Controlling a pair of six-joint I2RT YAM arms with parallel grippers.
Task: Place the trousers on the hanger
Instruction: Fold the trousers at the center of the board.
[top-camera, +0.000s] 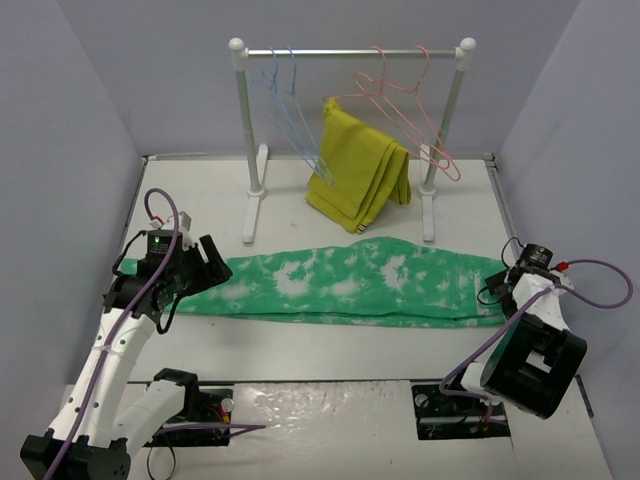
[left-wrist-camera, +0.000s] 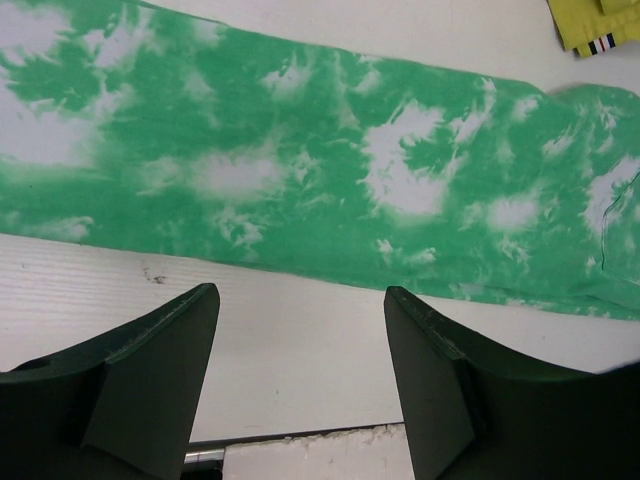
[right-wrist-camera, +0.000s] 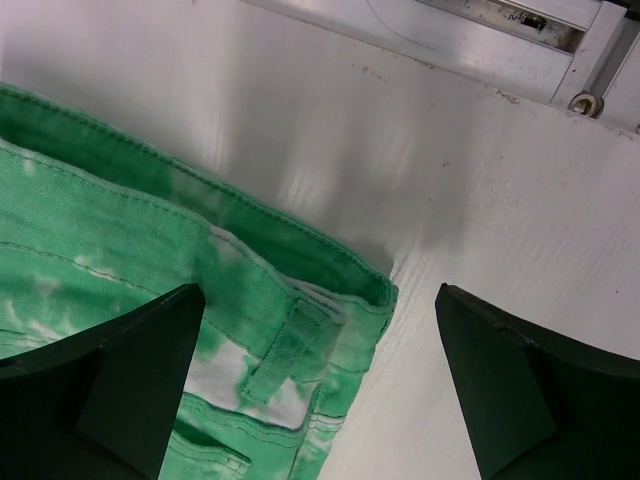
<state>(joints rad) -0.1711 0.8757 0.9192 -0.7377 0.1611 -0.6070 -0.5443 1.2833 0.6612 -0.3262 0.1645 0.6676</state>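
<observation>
Trousers (top-camera: 350, 285) lie flat across the middle of the desk (top-camera: 330, 355), with the leg ends toward the left edge and the waistband toward the right edge.

Left pincer (left-wrist-camera: 300, 300): jaws partly apart and empty, over bare desk just beside the near side of the cloth.

Right pincer (right-wrist-camera: 320, 290): jaws wide and empty, over the waistband corner and a belt loop (right-wrist-camera: 285, 350).

Rack (top-camera: 350, 52) at the far edge: blue hangers (top-camera: 295, 115) on the rail's left part, pink hangers (top-camera: 410, 100) on the right part, and a yellow garment (top-camera: 360, 180) hanging below the middle.

On the table (top-camera: 330, 345), trousers (top-camera: 350, 285) stretched left to right, rack (top-camera: 340, 52) behind
</observation>
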